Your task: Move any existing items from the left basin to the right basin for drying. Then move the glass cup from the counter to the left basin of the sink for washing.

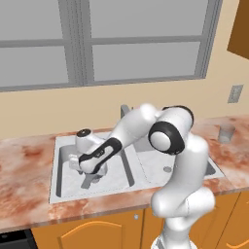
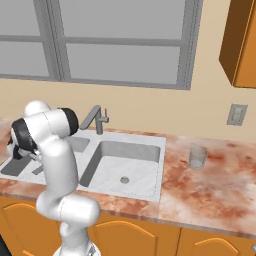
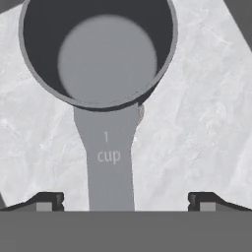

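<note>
While the gripper (image 3: 123,201) hangs wide open in the left basin (image 1: 63,160), its fingertips (image 3: 47,201) straddle the measuring cup (image 3: 98,54) handle at lower centre of the hand view — gripping nothing; the glass cup (image 2: 197,157) stands right of centre on the counter (image 2: 210,190).

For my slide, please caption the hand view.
Open pincer straddling the measuring cup's handle in the left basin.
</note>
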Controlling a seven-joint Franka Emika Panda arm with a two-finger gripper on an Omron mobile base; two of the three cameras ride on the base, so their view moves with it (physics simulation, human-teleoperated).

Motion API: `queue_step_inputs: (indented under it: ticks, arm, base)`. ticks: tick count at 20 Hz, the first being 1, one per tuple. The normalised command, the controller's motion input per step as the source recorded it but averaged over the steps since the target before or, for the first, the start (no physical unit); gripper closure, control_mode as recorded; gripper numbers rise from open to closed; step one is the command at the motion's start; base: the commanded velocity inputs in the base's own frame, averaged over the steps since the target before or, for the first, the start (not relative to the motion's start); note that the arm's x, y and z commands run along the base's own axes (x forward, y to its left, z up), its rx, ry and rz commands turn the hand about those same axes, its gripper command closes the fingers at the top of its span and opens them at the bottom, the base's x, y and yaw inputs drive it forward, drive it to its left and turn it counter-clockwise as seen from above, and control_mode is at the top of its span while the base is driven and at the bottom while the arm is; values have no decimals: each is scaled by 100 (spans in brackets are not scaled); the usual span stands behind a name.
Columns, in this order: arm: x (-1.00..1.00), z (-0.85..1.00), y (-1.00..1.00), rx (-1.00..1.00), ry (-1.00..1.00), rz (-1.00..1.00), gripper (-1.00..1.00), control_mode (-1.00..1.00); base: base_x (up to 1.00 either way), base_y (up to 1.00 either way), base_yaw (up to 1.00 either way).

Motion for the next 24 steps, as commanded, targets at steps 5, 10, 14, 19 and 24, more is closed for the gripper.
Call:
queue_step_inputs:
  ticks: [5, 10, 14, 19, 24]
  arm:
    - [22, -31, 8, -2, 0, -3, -100, -100]
    - [-7, -11, -1, 0, 0, -5, -100, -100]
    - [-5, -14, -7, 0, 0, -5, -100, -100]
    - [0, -18, -17, 0, 0, -3, -100, -100]
    - [5, -23, -1, 0, 0, -1, -100, -100]
  base:
    - [0, 0, 0]
    - [0, 0, 0]
    - [0, 0, 0]
    - [0, 0, 0]
    - [0, 0, 0]
